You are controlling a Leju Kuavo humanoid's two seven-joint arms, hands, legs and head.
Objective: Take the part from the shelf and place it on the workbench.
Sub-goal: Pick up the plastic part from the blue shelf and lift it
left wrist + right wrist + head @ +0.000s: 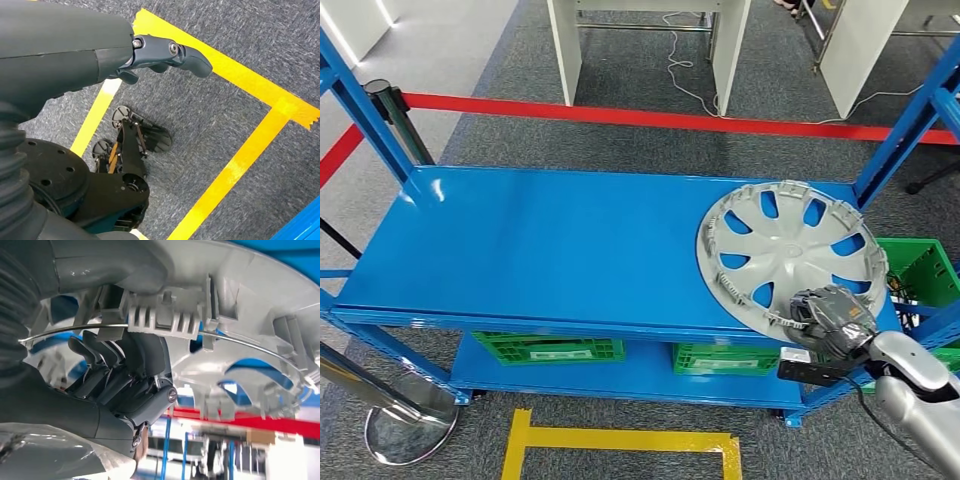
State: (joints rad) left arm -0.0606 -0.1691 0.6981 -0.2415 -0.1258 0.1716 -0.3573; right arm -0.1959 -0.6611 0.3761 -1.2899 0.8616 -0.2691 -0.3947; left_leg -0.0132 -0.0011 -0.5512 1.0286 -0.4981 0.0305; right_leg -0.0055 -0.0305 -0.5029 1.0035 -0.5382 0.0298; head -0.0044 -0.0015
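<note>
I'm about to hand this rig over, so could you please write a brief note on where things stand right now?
Right hand: grips the near rim of the hubcap, fingers over it in the right wrist view.
Left hand: hangs over the floor, holding nothing.
Hubcap: at the right end of the blue shelf, near edge past the shelf's front.
Done: part grasped.
Left: take it off and place it on the workbench.

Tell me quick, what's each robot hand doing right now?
Left hand: holds nothing, hanging over the floor; open or closed cannot be told.
Right hand: gripping the near rim of the silver hubcap on the blue shelf.
</note>
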